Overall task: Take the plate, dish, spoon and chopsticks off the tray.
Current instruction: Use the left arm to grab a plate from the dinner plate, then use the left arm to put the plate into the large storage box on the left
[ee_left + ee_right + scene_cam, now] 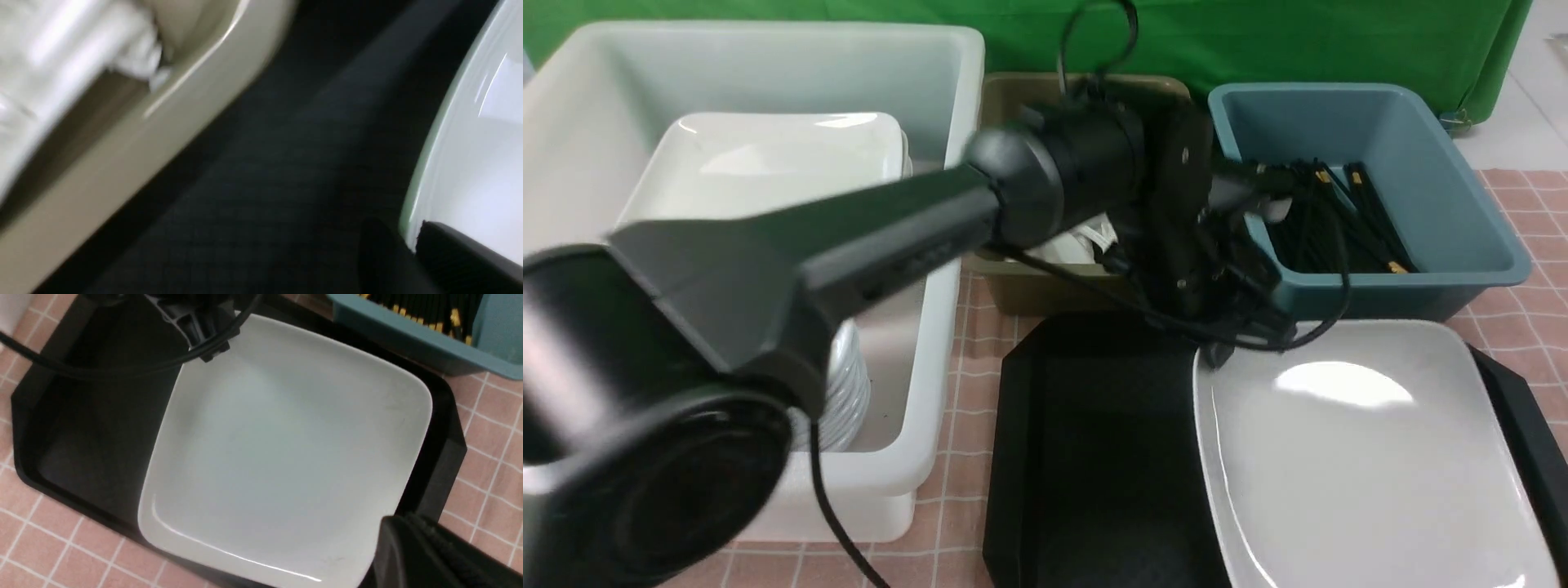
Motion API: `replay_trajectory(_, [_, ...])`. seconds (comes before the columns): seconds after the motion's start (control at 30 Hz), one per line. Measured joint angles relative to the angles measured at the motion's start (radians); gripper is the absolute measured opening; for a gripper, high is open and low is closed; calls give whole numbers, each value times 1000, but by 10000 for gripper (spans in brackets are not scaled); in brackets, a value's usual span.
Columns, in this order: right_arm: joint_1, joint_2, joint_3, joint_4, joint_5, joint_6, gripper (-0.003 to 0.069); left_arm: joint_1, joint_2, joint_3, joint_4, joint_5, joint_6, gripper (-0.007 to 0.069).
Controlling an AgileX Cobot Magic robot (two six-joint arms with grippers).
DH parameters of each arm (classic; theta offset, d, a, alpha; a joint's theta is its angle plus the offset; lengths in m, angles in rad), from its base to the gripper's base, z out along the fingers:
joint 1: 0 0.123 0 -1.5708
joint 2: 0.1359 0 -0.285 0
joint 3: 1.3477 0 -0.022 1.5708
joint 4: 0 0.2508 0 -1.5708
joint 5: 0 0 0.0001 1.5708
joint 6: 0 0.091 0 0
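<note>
White tub (pixel 956 49): is standing at the far left, off the tray, and is holding a flat stack of plates and a ribbed stack of white ware (pixel 849 392).
Olive tub (pixel 1029 294): is sitting just behind the tray's far edge. White pieces (pixel 1086 245) are lying inside, too hidden by the arm to name.
Tray (pixel 1094 441): is lying in front of the tubs. Its left half is showing bare, and no dish, spoon or chopsticks are showing on it.
Left gripper (pixel 1215 353): is pinching the plate's rim at the far-left corner. In the left wrist view one finger (pixel 457 253) is lying on the plate's upper face, and the other seems to be sitting under the edge.
Plate (pixel 1364 474): is resting flat on the tray's right half, the only task item showing there.
Blue tub (pixel 1445 188): is standing behind the plate and is holding a heap of black chopsticks (pixel 1339 220) with gold bands.
Right gripper (pixel 408 543): is hanging over the plate's corner diagonally opposite the left gripper, fingers pressed together and carrying nothing.
Step in hand: seemingly taking hold of the plate, the last thing to clear.
Next move: is calling for raising the pinched corner until the plate is clearing the tray's rim, then carrying it left to the white tub. A wide, glossy plate held by one corner is likely to swing or slip.
</note>
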Motion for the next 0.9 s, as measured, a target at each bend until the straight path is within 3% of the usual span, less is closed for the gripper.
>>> replay_trajectory(0.57, [0,-20,-98,61,-9,-8,30,3,-310,3,33,56,62,17])
replay_trajectory(0.9, [0,-20,-98,119,-21,-34,30,113,-401,5,-26,58,73,18])
